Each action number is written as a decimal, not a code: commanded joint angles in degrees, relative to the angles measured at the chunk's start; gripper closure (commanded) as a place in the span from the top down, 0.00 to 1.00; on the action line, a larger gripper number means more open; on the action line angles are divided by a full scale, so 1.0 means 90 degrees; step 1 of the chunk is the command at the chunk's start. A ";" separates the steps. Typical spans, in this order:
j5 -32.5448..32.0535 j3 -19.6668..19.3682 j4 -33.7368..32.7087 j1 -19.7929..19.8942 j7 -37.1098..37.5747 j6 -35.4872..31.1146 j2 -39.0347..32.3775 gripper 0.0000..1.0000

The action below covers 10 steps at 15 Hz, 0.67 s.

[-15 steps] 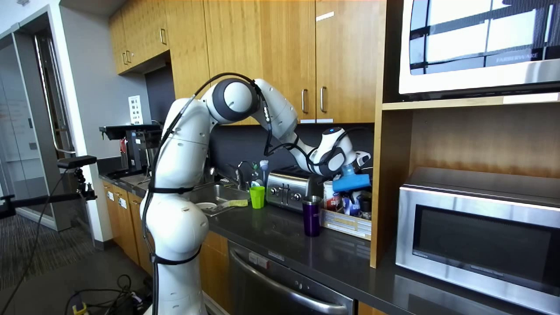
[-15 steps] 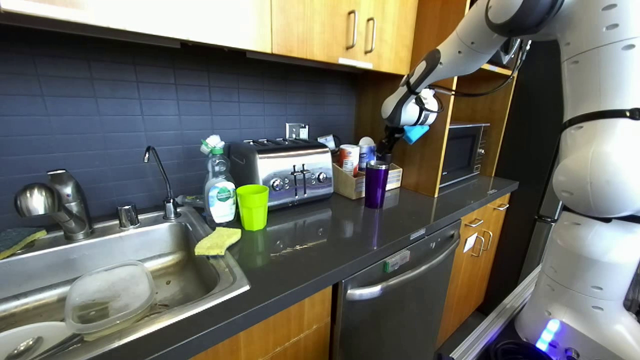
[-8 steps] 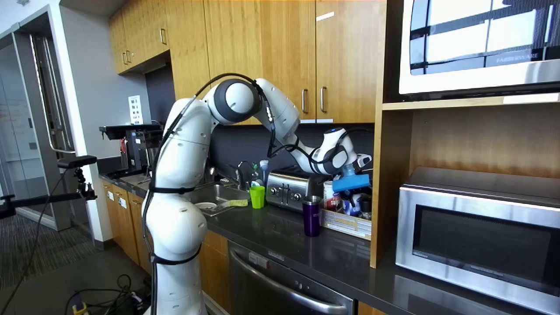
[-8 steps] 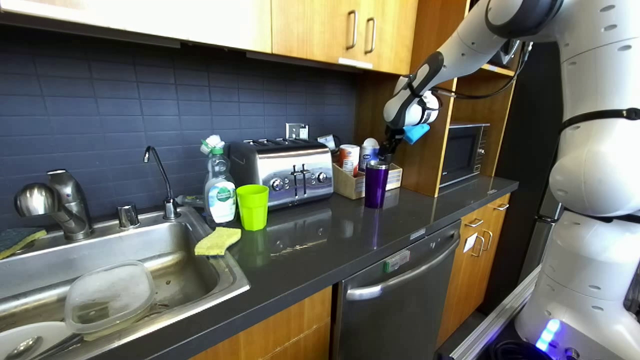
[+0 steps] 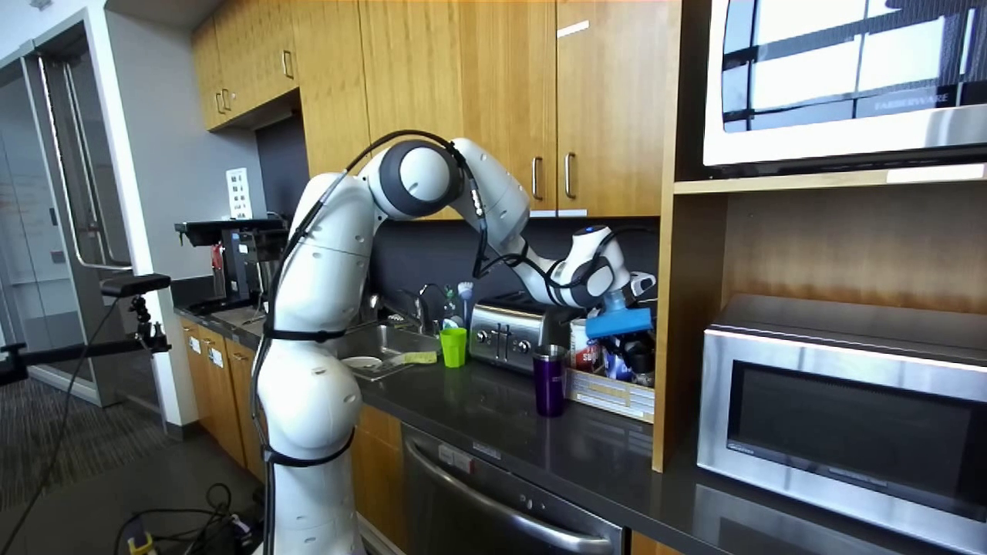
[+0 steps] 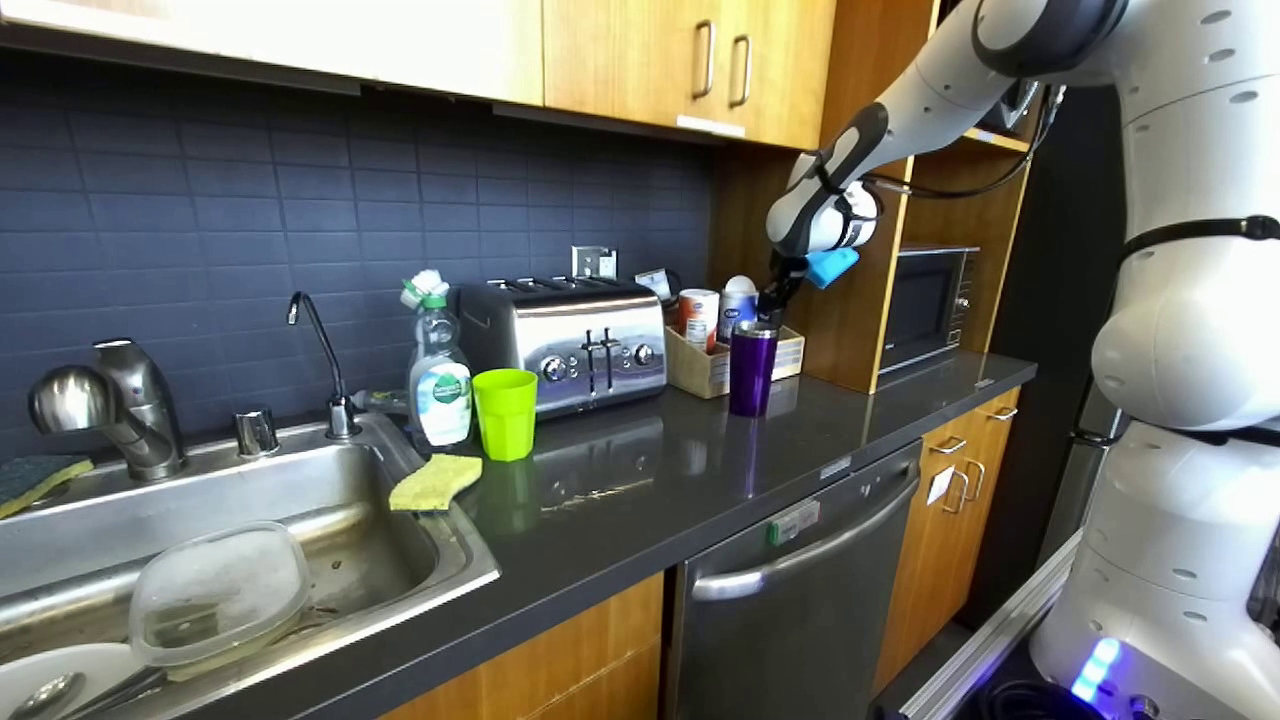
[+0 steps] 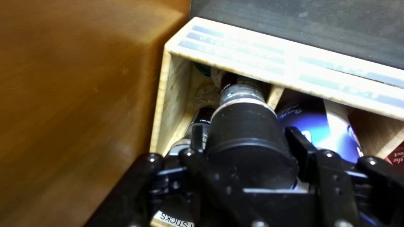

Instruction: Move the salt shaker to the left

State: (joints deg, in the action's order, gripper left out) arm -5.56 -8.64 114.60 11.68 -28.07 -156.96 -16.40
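In the wrist view the salt shaker, a clear bottle with a wide black cap, stands in a wooden box; its label is too small to read. My gripper is shut on the cap, one finger on each side. A slimmer bottle with "SALT" lettering sits just beyond the left finger. Past the right finger lies a blue canister, behind a divider. The gripper reaches down into the box in an exterior view, where the shaker is hidden behind it.
A tall wooden panel rises close beside the box. A purple tumbler stands in front of the box. The toaster and a green cup are farther along the counter. A red-and-white canister shares the box.
The gripper has closed on the shaker's cap after a slight shift of the arm. The blue canister moved a little and shows more of its label. The black cap seems slightly shifted.
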 commanded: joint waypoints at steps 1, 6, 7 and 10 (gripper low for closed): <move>0.0186 0.0246 -0.0053 0.0294 -0.0181 0.0045 0.0044 0.40; 0.0489 0.0465 0.0096 0.0475 -0.0340 -0.0006 0.0336 0.40; 0.0506 0.0475 0.0147 0.0489 -0.0343 -0.0052 0.0388 0.40; 0.0583 0.0511 0.0316 0.0525 -0.0368 -0.0106 0.0555 0.40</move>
State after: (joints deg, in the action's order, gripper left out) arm -2.43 -5.41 114.83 14.60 -28.53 -157.80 -15.27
